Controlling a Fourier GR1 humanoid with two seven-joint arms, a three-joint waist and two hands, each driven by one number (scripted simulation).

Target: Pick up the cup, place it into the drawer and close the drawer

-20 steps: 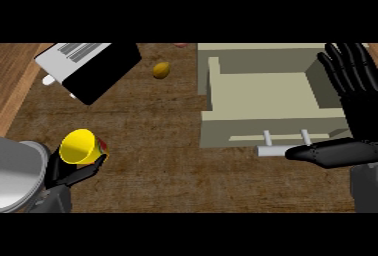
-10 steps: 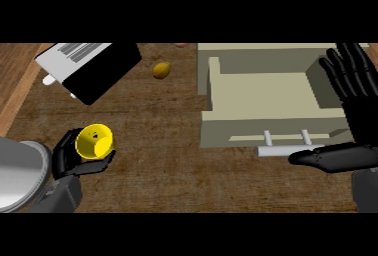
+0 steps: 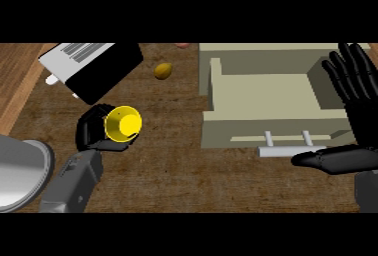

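Observation:
My left hand [image 3: 94, 131] is curled round the yellow cup [image 3: 122, 123], whose open mouth faces up and to the right, left of the middle of the counter. The beige drawer [image 3: 266, 95] stands open at the right, its inside bare, with a pale bar handle [image 3: 291, 149] on its front. My right hand [image 3: 354, 90] stays open at the right edge, fingers straight and pointing up over the drawer's right side, thumb reaching left near the handle.
A black and white toaster [image 3: 92, 65] lies at the back left. A small yellow-brown fruit [image 3: 163, 70] sits on the wooden counter [image 3: 177, 175] between toaster and drawer. A grey rounded pot [image 3: 18, 172] shows at the lower left edge.
My left hand has carried the cup up and to the right, toward the drawer. The right hand has barely moved.

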